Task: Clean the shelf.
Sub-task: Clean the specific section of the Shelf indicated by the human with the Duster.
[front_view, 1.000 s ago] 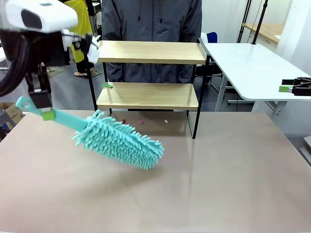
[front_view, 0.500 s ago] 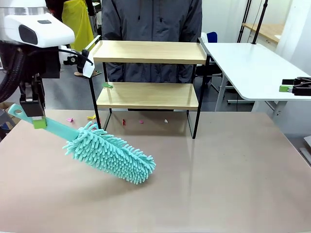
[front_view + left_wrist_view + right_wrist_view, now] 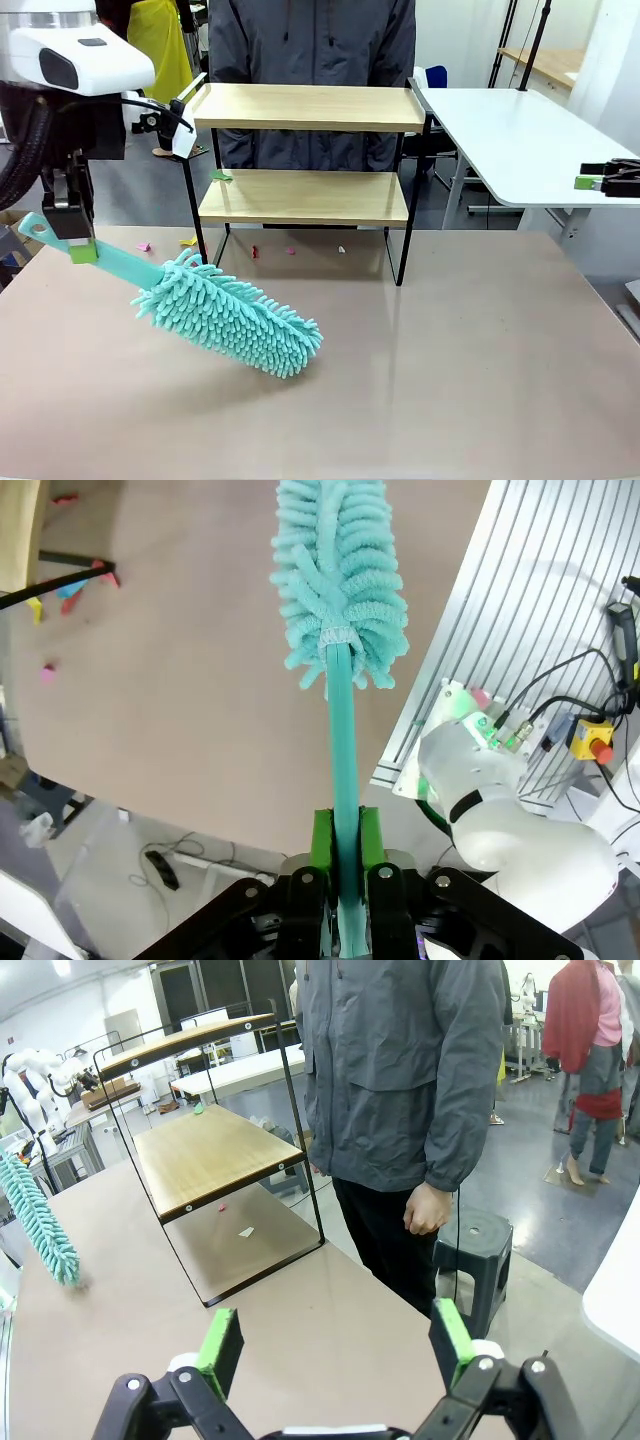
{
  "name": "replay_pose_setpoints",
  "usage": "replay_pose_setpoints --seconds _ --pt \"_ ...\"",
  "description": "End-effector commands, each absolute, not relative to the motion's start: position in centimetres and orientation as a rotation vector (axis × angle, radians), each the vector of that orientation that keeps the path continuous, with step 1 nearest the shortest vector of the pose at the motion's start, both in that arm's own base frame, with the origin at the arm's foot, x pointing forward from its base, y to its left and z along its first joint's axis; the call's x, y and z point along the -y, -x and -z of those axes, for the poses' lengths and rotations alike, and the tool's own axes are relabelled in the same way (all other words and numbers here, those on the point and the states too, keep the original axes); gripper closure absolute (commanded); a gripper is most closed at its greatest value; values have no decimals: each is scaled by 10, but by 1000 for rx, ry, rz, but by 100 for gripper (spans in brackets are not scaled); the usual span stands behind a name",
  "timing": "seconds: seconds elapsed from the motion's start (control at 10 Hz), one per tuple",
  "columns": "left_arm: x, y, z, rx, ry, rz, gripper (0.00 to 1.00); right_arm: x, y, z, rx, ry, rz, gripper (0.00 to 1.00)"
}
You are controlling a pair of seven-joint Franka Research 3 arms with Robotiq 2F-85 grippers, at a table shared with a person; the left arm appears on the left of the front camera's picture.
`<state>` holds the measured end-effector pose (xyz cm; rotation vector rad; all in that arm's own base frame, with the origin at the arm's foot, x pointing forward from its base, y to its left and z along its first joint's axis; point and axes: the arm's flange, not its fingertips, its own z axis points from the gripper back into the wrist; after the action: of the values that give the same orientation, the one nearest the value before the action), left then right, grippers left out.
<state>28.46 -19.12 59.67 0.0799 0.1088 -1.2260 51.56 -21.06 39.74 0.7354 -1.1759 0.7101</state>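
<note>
The shelf (image 3: 305, 108) stands at the far side of the brown table, with a small green scrap (image 3: 221, 176) on its lower board. My left gripper (image 3: 80, 243) is shut on the handle of a teal fluffy duster (image 3: 230, 315), left of the shelf. The duster's head slants down to the right, low over the table in front of the shelf. In the left wrist view the green pads (image 3: 322, 835) clamp the handle, with the duster head (image 3: 340, 580) beyond. My right gripper (image 3: 335, 1345) is open and holds nothing; it shows at the far right (image 3: 590, 177). From there the shelf (image 3: 210, 1155) lies ahead.
Small coloured scraps lie on the table by the shelf's legs: pink (image 3: 143, 246), yellow (image 3: 188, 241), red (image 3: 254, 251), white (image 3: 341, 249). A person in a grey jacket (image 3: 310, 40) stands behind the shelf. A white table (image 3: 520, 130) adjoins at the right.
Over the last second my left gripper has carried the duster a little leftward and lower; in the last half second it has barely moved. The right gripper has stayed still.
</note>
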Motion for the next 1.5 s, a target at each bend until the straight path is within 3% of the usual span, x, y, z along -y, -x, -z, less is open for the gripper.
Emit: replay_pose_setpoints --seconds 0.0,1.4 --pt "192 -284 -598 -93 -80 1214 87 209 -517 -400 1178 -732 -715 0" --pt "192 -284 -598 -93 -80 1214 87 209 -517 -400 1178 -732 -715 0"
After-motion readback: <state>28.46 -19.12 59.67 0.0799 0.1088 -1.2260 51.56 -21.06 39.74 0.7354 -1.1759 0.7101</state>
